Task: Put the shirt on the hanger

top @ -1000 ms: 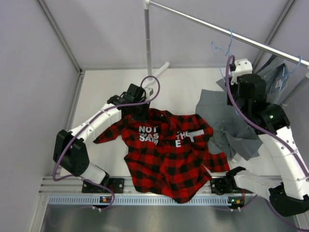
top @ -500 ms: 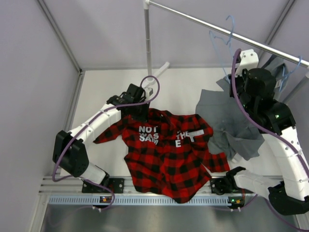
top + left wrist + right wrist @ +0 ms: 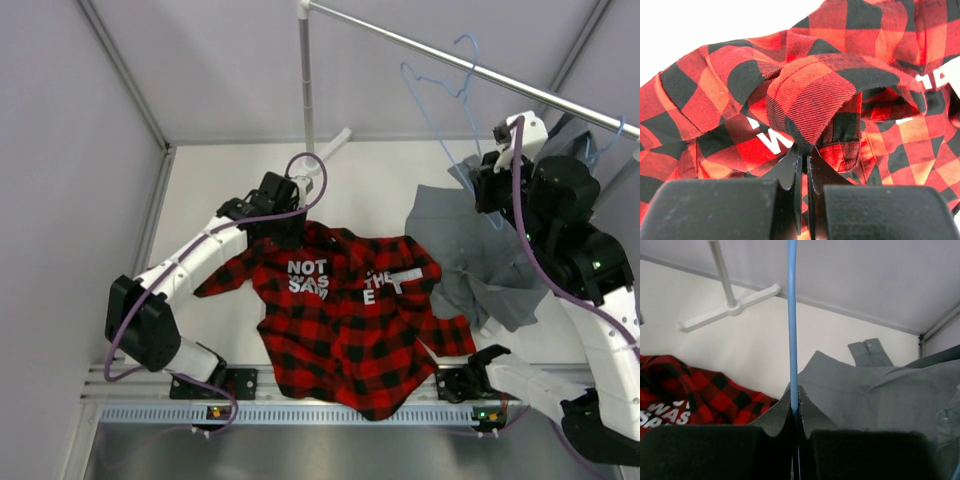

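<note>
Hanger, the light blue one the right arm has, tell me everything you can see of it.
The hanger is a thin, light-blue, wire-like frame, triangular with a curved hook. It is bare, with no garment on it. The right gripper is shut on one of its bars and holds it in the air, tilted, hook uppermost, near the metal rail. Whether hook and rail touch is unclear. It hangs over the grey garment, apart from the plaid shirt.

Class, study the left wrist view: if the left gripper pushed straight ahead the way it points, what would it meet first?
The shirt: the left gripper is shut on a raised fold of it, and more plaid cloth lies straight ahead. What is beneath is hidden.
</note>
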Controlling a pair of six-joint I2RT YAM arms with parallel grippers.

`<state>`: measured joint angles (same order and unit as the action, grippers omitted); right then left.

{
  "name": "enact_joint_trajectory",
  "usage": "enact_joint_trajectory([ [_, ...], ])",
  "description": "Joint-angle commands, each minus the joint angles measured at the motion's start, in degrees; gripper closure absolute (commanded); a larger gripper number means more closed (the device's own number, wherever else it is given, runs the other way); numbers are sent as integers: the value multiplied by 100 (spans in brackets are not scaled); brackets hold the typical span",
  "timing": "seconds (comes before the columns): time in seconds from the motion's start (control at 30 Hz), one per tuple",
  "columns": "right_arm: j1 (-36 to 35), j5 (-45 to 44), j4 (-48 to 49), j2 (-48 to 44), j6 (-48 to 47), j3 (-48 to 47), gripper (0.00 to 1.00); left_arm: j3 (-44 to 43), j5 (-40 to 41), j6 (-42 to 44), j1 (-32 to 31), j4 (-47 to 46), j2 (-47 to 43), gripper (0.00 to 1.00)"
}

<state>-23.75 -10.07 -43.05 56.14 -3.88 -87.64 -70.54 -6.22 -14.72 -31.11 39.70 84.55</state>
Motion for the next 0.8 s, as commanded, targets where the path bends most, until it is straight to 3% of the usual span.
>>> enact_joint_trajectory([
  [0.0,107,925,-353,-488,221,246,100,-187,244,-145,0,-261,-176,100],
  [0.17,98,2724,-652,-963,81,1002,100,-539,777,-478,9,-244,8,100],
  [0.43,72,4000,-846,-1167,-192,1829,100,-1435,973,-523,281,-42,842,100],
  [0.6,-7,3811,-978,-1149,-219,2056,100,-1849,658,-356,299,187,1212,100],
  [0.77,-33,3354,-715,-1052,1,2426,100,-1709,315,-365,299,178,1116,100],
])
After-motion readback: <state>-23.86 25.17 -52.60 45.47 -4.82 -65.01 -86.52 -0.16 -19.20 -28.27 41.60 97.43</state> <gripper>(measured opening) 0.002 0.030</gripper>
